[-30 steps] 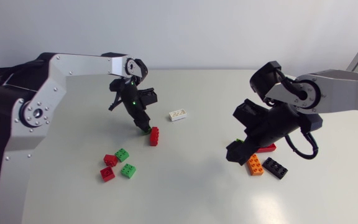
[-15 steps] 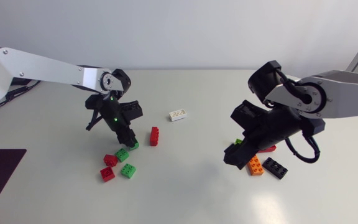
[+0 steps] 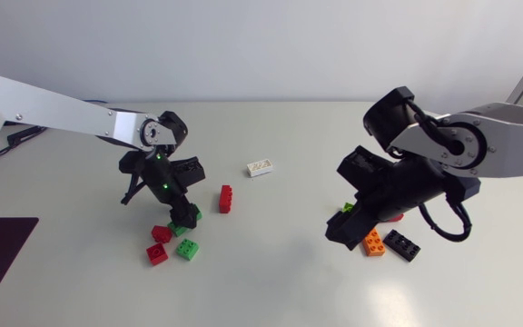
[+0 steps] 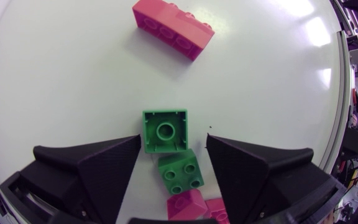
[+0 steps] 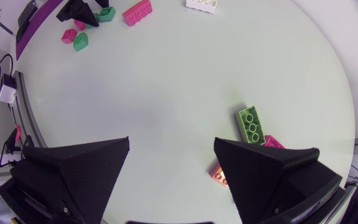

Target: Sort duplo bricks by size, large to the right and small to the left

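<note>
Head view: lone white brick [image 3: 261, 167], central

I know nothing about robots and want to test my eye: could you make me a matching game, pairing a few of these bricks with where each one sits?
Things:
1. white brick
2. black brick
3. hollow-side-up green brick

Places:
A. between the open fingers of the left pincer
B. next to the orange brick, near the right arm
C. on its own, past the long red brick

Pairs: 1-C; 2-B; 3-A
</note>
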Robot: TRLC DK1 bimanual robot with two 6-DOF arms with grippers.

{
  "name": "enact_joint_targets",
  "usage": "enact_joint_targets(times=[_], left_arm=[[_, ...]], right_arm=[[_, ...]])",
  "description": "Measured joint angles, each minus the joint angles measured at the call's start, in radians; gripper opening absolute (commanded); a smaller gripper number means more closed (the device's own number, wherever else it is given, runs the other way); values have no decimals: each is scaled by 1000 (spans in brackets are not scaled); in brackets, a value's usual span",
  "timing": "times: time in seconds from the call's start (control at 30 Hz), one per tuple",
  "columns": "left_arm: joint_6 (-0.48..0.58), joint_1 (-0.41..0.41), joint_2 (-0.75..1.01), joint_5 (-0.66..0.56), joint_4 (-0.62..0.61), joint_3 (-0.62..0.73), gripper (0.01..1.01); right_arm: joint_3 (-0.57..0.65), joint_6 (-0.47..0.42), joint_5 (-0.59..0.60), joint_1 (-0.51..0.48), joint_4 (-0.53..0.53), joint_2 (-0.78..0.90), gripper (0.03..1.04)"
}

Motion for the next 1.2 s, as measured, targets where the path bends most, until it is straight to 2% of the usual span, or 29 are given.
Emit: enact_joint_targets(times=[0.2, 0.4, 0.7, 0.93, 1.1, 1.2], left_arm=[[-46, -23, -13, 0, -45, 8, 990], [-116, -22, -15, 1, -74, 80, 990], [-328, -9, -9, 21, -69, 228, 989], [-516, -31, 25, 46, -41, 251, 989], [-580, -58, 28, 50, -25, 252, 989], [-586, -20, 28, 49, -24, 252, 989]], right_arm=[[0, 2, 0, 3, -2, -3, 980], [0, 32, 1, 39, -2, -3, 979], [43, 91, 5, 58, 4, 32, 979], [55, 124, 8, 71, 23, 66, 979], [84, 193, 26, 79, 51, 102, 979], [127, 270, 75, 108, 94, 169, 979]])
